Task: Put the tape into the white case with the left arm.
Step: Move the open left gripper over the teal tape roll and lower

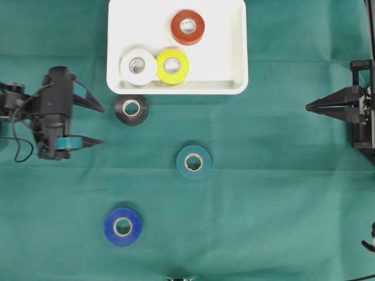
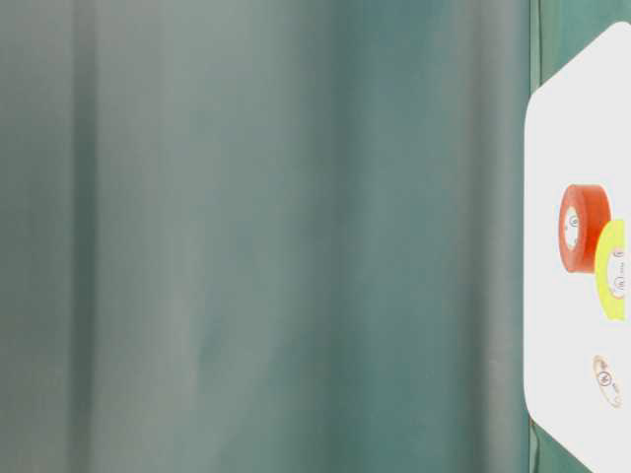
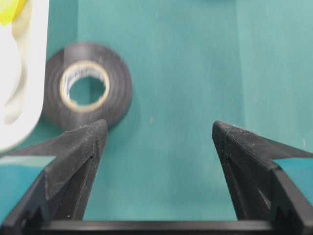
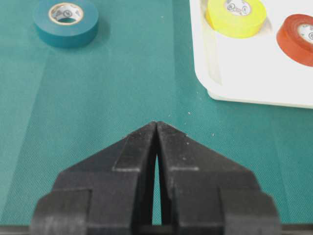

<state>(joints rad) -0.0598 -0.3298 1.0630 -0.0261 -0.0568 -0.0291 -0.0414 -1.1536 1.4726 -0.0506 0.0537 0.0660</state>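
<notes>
Left gripper (image 1: 103, 125) jaws wide, empty, just beside black tape (image 1: 131, 109). Best shift toward white case (image 1: 234, 88), straddle roll squarely before closing.

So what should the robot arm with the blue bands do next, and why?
Probably ease the left end effector forward and slightly toward the shallow white plastic tray, until its open fingers straddle the black tape roll. That roll lies nearest, just outside the tray's rim, and the wrist view shows it off-centre beside one finger.
</notes>
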